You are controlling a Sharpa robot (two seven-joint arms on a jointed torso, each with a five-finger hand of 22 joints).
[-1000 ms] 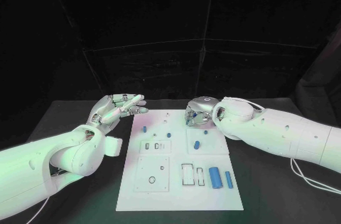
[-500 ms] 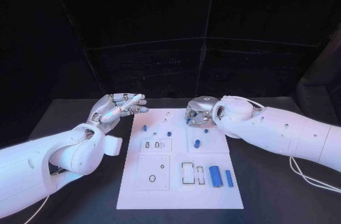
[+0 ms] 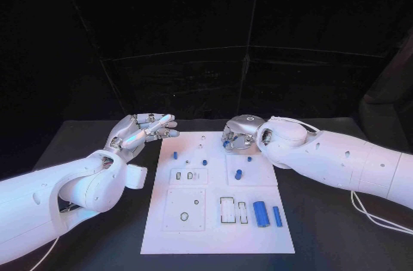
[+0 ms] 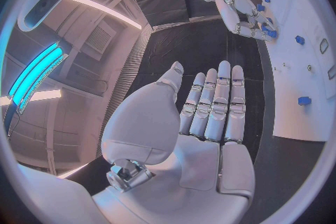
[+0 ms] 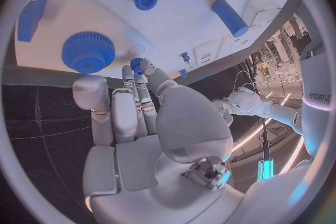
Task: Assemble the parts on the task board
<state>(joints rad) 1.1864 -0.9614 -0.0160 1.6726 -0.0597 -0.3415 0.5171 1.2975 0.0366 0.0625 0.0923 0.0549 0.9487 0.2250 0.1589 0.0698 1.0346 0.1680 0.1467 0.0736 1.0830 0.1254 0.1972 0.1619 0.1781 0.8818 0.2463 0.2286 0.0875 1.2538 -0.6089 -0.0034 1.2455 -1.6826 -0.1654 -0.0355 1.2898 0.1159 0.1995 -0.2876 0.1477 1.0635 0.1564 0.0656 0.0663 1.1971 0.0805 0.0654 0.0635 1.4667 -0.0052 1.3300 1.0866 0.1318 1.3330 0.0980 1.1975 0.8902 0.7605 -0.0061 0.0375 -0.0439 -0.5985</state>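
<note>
Head view. The task board (image 3: 219,190) lies on the black worktop (image 3: 331,223) between the two arms. The right hand (image 3: 239,135) hangs over the board's far right corner, fingers curled downward. The left hand (image 3: 140,132) is raised beside the board's far left edge, palm up, fingers side by side and holding nothing. Blue parts lie along the near right of the board, among them a long cylinder (image 3: 260,214) whose axis runs near-to-far.

Left wrist view. The left hand (image 4: 199,117) is flat and open, fingers (image 4: 223,102) straight and side by side, nothing in the palm. The board's edge lies beyond the fingertips, well apart from them.

Right wrist view. The right hand's fingers (image 5: 137,89) pinch a small blue gear (image 5: 136,64) at their tips, just over the board's surface. A large blue gear (image 5: 87,51) stands on the board just beside the small one, with a pale round seat between them. The coming move probably turns on this: the seat lies directly ahead of the fingertips, so the right hand is much the nearer to it.
</note>
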